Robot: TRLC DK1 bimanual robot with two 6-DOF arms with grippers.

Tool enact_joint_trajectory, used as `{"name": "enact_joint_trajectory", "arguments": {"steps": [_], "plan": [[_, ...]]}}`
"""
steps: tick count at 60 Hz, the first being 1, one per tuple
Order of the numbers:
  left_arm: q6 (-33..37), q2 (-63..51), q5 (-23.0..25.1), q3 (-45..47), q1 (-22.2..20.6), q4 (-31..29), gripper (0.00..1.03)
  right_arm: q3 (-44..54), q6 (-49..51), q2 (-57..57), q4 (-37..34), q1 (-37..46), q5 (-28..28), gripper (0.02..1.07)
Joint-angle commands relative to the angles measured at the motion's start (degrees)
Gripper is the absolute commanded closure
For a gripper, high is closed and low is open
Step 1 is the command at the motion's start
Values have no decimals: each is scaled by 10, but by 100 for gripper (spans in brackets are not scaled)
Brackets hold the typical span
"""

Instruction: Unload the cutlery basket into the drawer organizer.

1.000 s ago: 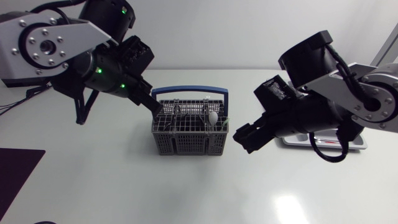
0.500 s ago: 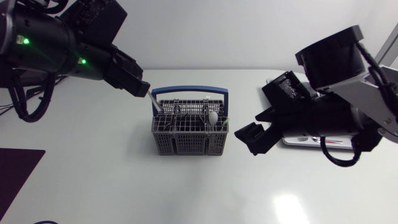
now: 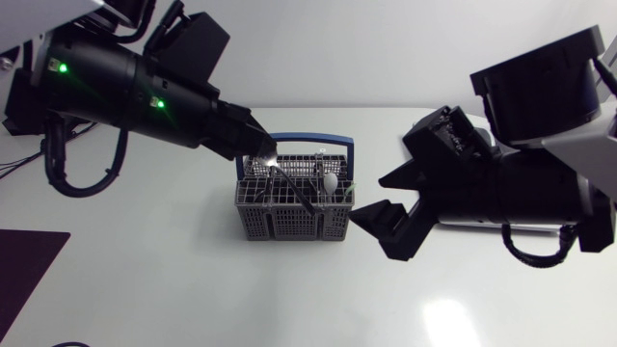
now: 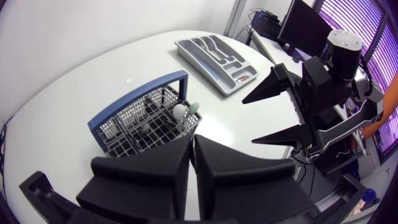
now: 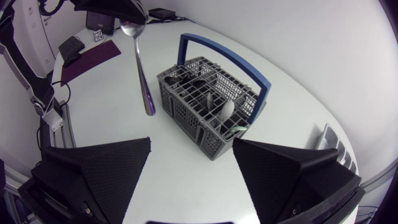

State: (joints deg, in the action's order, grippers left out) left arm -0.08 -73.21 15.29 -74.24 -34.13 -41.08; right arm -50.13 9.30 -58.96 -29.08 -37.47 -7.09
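The white bench (image 3: 193, 289) carries a dark purple mat (image 3: 29, 265) at its near-left edge, and the grey cutlery basket (image 3: 294, 202) with a blue handle stands near the middle. The right arm (image 3: 521, 183) covers almost all of the drawer organizer (image 4: 214, 53), which lies toward the far-right edge. The right claw (image 3: 371, 198) hangs just beside the right side of the basket, with its fingers spread wide and nothing between them. The left claw (image 3: 258, 146) is closed on the bowl end of a silver spoon (image 3: 289, 183), which hangs slanted above the basket and is free of it. A white round-headed piece (image 3: 331, 181) stands in a compartment on the right side of the basket.

Half a second ago only a short silver piece showed at the far-left corner of the basket. Now the whole spoon is out and the left claw is over the basket.

The left wrist view shows the whole organizer but not the spoon, because its own fingers (image 4: 211, 168) are pressed together and hide it. The right wrist view shows the spoon hanging free, bowl upward.
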Motion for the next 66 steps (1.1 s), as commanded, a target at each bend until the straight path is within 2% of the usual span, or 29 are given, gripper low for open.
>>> {"name": "enact_joint_trajectory", "arguments": {"steps": [1,8,30,40,57,66], "plan": [[-12,-21,30,10,4,1,100,-9,7,-13,12,-20,-3,12],[-16,-44,72,7,3,1,100,-21,8,-30,20,-41,-9,12],[-33,-91,119,-24,-6,-4,100,-52,22,-84,39,-65,-11,23],[-36,-98,135,-31,-4,-8,100,-58,27,-104,56,-73,-11,36],[-37,-98,149,-34,0,-9,100,-59,27,-117,75,-74,-6,68],[-36,-98,149,-34,3,-10,100,-53,28,-117,84,-74,-4,94]]}}
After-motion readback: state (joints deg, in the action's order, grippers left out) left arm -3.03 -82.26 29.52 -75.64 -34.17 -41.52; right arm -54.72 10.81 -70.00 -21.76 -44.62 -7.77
